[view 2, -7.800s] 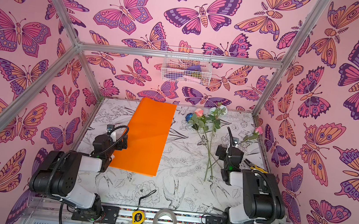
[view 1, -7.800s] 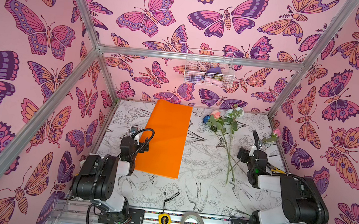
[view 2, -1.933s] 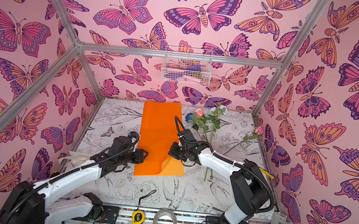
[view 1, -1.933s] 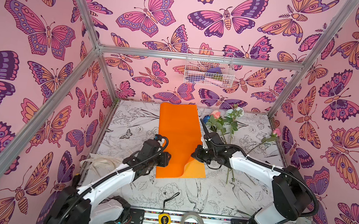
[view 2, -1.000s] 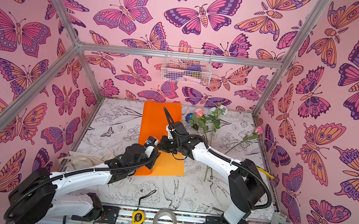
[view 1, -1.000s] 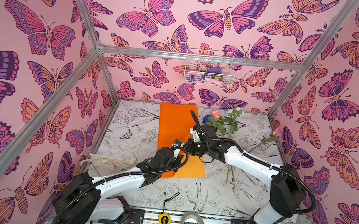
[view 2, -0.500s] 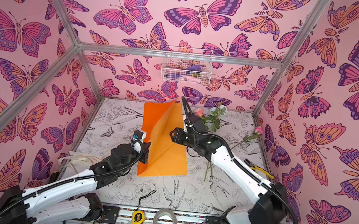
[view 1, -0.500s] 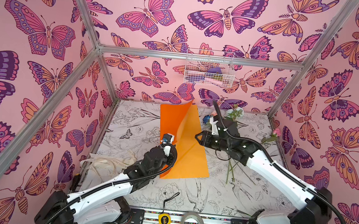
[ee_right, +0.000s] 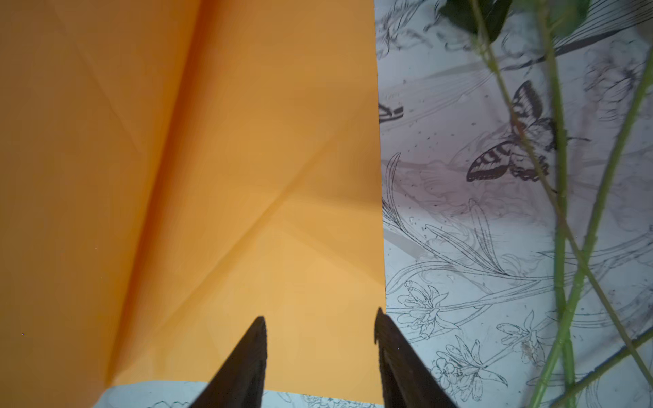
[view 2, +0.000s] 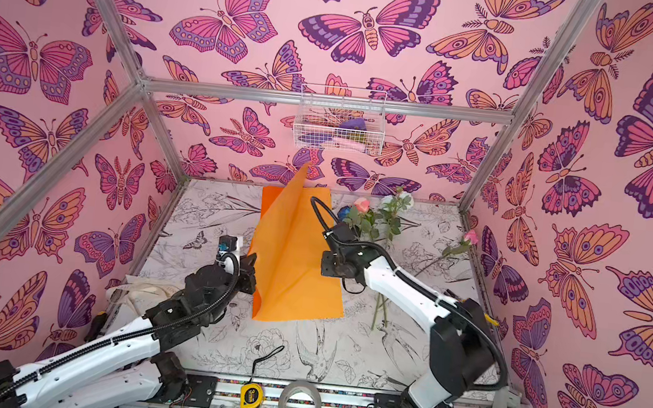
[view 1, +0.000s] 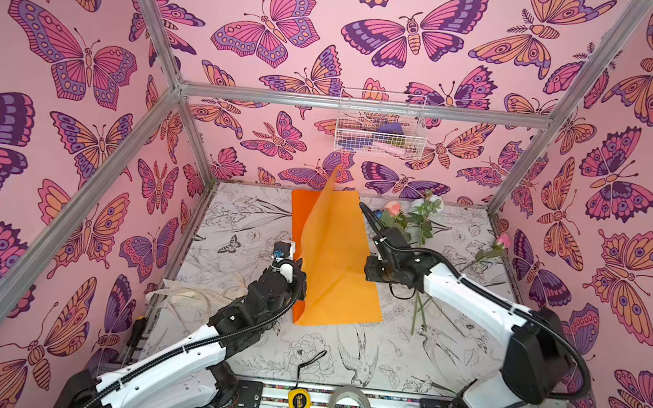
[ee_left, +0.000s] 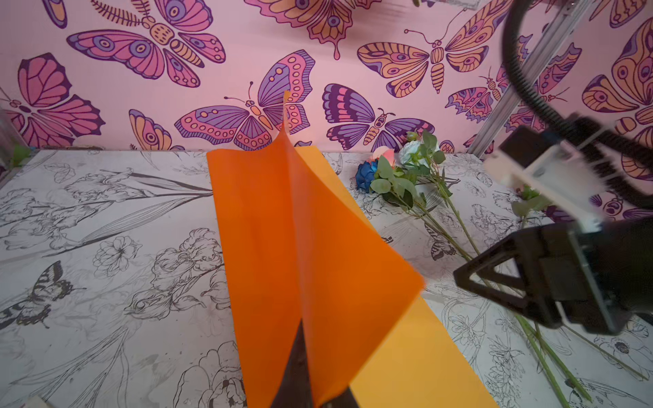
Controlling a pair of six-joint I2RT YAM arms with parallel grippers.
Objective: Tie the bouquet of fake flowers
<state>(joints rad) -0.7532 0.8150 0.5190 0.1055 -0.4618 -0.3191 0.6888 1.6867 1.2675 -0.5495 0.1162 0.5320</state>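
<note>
The left claw (ee_left: 304, 339) is pinching the orange paper (view 1: 334, 264) and holds part of it up off the counter (view 1: 340, 361) as a tall standing flap, while the rest lies flat. The right claw (ee_right: 319, 318) is spread, gripping nothing, over the paper's right edge. The flowers (view 1: 410, 223) lie loose on the counter, right of the paper, toward the far side.

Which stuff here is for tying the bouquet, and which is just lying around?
For the job: fake flowers, orange wrapping paper, cream ribbon.
Likely just lying about: yellow tape measure, tape roll, wire basket on the back wall.
</note>
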